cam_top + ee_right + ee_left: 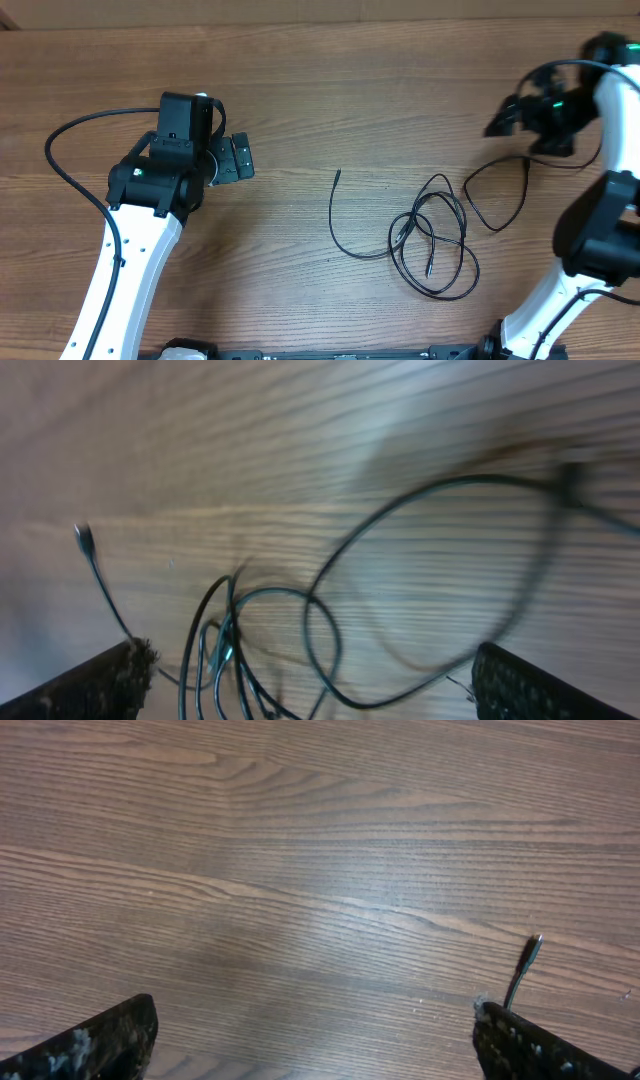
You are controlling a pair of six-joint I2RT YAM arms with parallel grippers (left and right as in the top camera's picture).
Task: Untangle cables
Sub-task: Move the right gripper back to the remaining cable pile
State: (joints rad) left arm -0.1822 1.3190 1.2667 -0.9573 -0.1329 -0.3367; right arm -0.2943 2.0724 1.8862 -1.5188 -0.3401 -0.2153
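Thin black cables lie in loose overlapping loops on the wooden table, right of centre. One free end points up at the left, and a separate loop spreads to the right. My left gripper is open well left of them. In the left wrist view, that gripper has nothing between its fingers, and a plug end shows just beyond the right finger. My right gripper hovers, blurred, above the right loop. In the right wrist view, the right gripper stands open over the cables, holding nothing.
The wooden table stretches across the view. The left arm's own thick black wire arcs out at the far left. The right arm's base stands close to the right of the cable loops.
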